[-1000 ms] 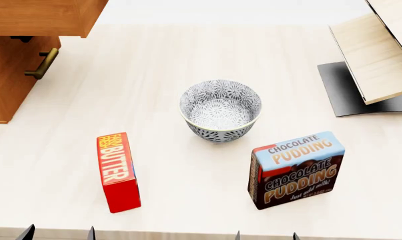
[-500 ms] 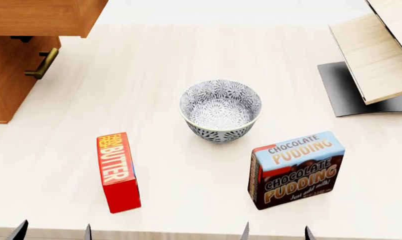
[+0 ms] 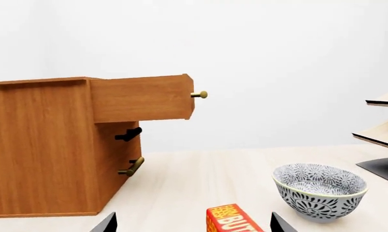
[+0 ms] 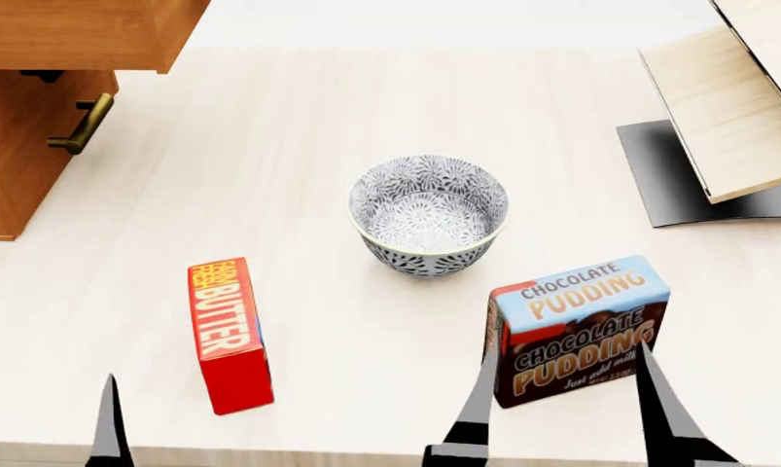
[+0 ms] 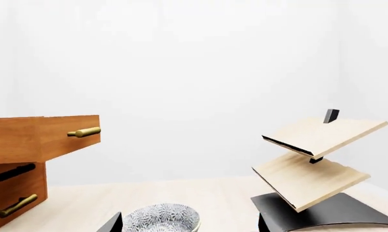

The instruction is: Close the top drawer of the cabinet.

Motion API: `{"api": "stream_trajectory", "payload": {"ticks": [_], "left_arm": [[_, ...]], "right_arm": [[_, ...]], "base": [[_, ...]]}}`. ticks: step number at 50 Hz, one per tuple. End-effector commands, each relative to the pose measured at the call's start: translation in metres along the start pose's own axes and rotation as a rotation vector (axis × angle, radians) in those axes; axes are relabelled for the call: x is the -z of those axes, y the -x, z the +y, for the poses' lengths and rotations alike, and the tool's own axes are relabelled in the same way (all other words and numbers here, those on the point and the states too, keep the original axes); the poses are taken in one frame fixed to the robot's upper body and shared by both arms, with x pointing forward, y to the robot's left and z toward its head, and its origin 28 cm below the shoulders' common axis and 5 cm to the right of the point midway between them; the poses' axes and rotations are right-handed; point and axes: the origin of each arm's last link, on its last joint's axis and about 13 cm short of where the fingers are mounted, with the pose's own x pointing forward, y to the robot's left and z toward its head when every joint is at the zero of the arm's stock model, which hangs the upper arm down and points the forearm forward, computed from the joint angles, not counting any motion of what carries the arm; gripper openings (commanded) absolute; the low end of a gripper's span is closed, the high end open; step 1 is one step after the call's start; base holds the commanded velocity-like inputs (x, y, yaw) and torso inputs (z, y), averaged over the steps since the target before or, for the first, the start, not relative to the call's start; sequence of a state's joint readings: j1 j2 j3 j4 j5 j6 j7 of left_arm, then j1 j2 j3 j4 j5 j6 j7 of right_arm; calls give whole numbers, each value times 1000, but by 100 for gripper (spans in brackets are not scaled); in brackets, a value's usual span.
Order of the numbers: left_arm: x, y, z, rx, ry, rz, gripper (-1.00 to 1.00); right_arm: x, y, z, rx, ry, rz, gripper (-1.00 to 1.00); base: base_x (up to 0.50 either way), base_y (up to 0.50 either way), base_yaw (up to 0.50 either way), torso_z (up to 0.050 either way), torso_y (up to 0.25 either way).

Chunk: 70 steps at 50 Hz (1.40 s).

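The top drawer [image 4: 79,34] stands pulled out from the orange-brown cabinet [image 4: 14,156] at the far left of the table. In the left wrist view the drawer [image 3: 142,99] juts out of the cabinet [image 3: 45,145], its brass handle [image 3: 200,94] seen end-on. It also shows in the right wrist view [image 5: 68,135]. My left gripper [image 3: 192,224] is open and empty near the table's front edge, far from the drawer; one finger [image 4: 107,428] shows in the head view. My right gripper [image 4: 565,418] is open and empty, over the pudding box.
A patterned bowl [image 4: 428,214] sits mid-table. A red butter box [image 4: 228,334] lies front left and a chocolate pudding box [image 4: 576,329] front right. Pale wooden shelves on a black base [image 4: 734,107] stand at the back right. The lower drawer's brass handle [image 4: 83,125] sticks out under the top drawer.
Both grippers have come further up into the head view from its bottom edge. The right fingers now overlap the pudding box. The drawer and the table objects have not moved.
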<state>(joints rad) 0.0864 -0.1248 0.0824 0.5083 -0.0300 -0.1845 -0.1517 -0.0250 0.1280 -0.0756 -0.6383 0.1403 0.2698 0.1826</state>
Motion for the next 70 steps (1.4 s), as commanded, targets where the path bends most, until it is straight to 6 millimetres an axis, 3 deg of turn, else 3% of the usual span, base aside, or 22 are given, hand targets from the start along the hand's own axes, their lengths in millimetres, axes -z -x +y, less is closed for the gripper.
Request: {"api": "stream_trajectory", "payload": {"ticks": [1,10,28,70], "left_arm": [[-32,5,4,-15,18,-78,100],[-44,8,3,-4,20,-113,100],[-41,7,2,1,17,-103,100],[-41,8,0,14,20,-100,100]], "right_arm": [[-32,2,4,-21,-6,-86,100],[-39,3,4,-24,-6,-111,100],[-34,1,5,-29,16,-55,100],[-31,2,3,-17,-20,-39,100]], "base": [[0,0,0,0,0],[0,0,0,0,0],[0,0,0,0,0],[500,0,0,0,0]]}}
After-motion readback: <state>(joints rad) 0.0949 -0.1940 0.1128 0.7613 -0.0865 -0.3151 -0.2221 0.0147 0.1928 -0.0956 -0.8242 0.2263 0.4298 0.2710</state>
